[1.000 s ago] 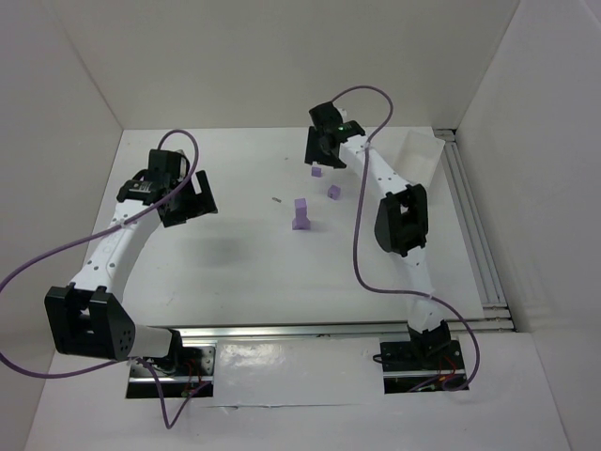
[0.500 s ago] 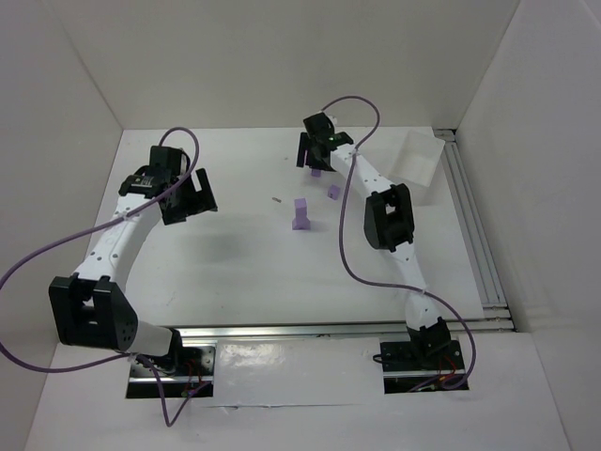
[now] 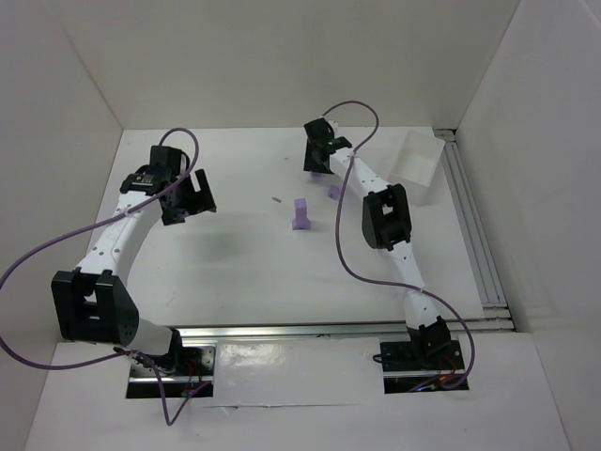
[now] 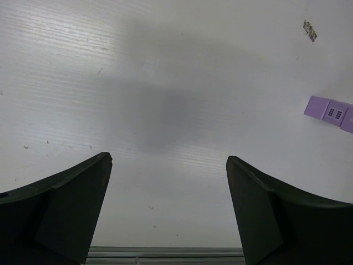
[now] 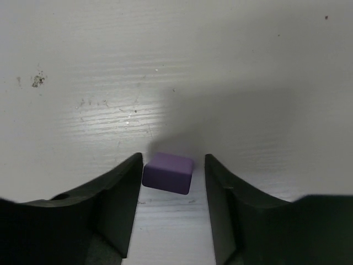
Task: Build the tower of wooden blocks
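Three lilac things are counted on the table (image 3: 235,254): one tower (image 3: 300,214) and two single wood blocks. The tower is stood upright near the middle of the table, narrow above a slightly wider base; the number of cubes in it cannot be told from above. One single block (image 3: 332,192) is seen just right of the tower and slightly farther back, apart from it. The other block (image 5: 167,173) is found farther back again, resting on the table between the fingers of the right gripper (image 5: 174,160); in the top view it is partly hidden beneath that gripper. These fingers are spread to either side of the block and are not pressed on it: a clear gap is seen at one side, while at the other the finger is very near and contact cannot be told. The left gripper (image 4: 169,165) is held over bare table at the left, well apart from the tower, its two fingers spread wide with only table surface between them. Part of the tower is caught at the right edge of the left wrist view, cut off by the frame. One shallow white tray (image 3: 414,162) is placed at the far right of the table, and one small dark speck (image 3: 275,199) is noted just left of the tower.
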`<control>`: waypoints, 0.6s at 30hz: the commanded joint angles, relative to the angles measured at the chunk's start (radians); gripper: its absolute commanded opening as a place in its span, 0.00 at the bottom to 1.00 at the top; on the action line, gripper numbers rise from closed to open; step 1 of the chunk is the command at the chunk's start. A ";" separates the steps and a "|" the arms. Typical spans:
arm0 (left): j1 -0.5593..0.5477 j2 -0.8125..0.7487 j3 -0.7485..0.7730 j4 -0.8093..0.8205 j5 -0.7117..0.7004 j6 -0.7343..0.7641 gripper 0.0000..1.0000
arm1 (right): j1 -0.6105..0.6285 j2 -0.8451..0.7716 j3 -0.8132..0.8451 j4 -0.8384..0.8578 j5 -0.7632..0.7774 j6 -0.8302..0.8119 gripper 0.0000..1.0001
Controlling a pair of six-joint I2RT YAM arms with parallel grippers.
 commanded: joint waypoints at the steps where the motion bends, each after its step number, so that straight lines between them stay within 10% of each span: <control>1: 0.007 0.004 0.038 0.002 0.007 0.021 0.98 | -0.008 -0.003 0.046 0.053 0.031 -0.005 0.49; 8: 0.016 0.004 0.038 0.002 0.017 0.021 0.98 | -0.008 -0.066 0.027 0.053 0.053 -0.005 0.20; 18: 0.016 -0.037 0.015 0.012 0.044 0.030 0.98 | -0.068 -0.442 -0.309 -0.064 -0.021 -0.025 0.19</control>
